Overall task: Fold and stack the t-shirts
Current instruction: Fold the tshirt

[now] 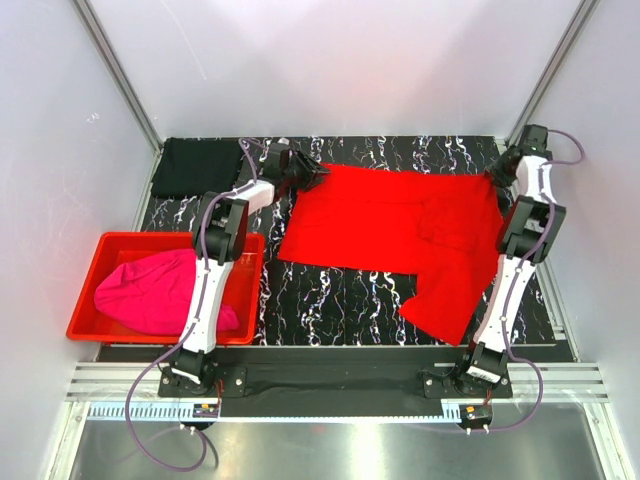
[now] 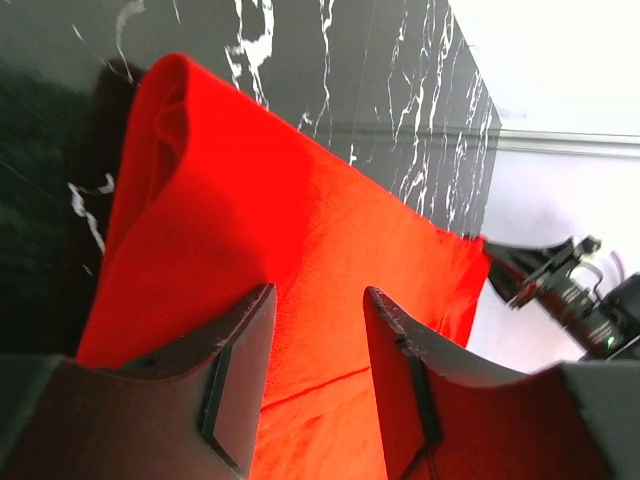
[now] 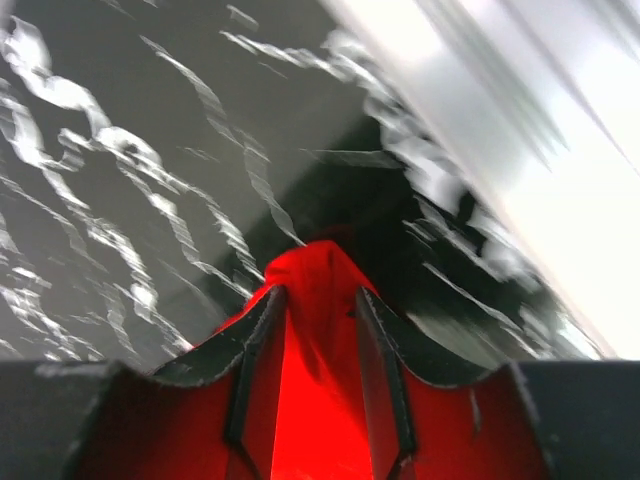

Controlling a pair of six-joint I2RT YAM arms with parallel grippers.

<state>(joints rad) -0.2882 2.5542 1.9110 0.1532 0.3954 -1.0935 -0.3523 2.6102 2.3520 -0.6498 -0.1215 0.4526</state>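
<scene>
On the dark marbled surface (image 1: 340, 300) the red t-shirt (image 1: 390, 220) lies spread near the far edge. The right claw (image 3: 318, 295) is letting go of its right corner; whether the left claw (image 2: 318, 295) grips, I cannot tell. A loose corner could slip mid-fold.

Two slim arms, the left arm (image 1: 203, 300) and right arm (image 1: 500, 300), have white links, black joint housings, black bolted bases (image 1: 190, 375), looping purple cables (image 1: 135, 415) and dark wedge-shaped fingers (image 2: 240, 370).
</scene>
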